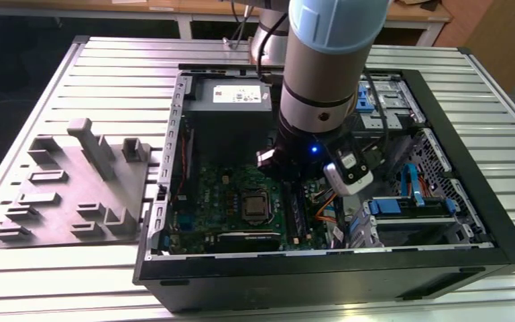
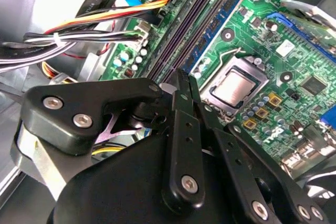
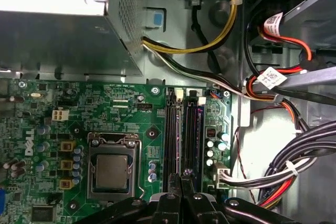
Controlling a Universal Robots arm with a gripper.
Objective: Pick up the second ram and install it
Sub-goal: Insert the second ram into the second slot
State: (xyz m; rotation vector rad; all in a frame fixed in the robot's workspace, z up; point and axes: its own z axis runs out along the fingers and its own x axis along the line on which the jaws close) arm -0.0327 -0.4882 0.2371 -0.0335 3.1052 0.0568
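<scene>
- The gripper [image 3: 182,181] sits at the lower centre of the first wrist view, its fingers [image 2: 181,129] drawn almost together with a hairline gap between them.
- The second ram [image 3: 192,135] stands edge-up among the motherboard [image 3: 121,119] slots, just ahead of the fingertips; whether they grip it is unclear.

Upper right part of the green board [image 1: 212,188] hidden behind the arm [image 1: 329,67] in the exterior view, claw [image 3: 184,176] cropped at the first wrist view's edge
</scene>
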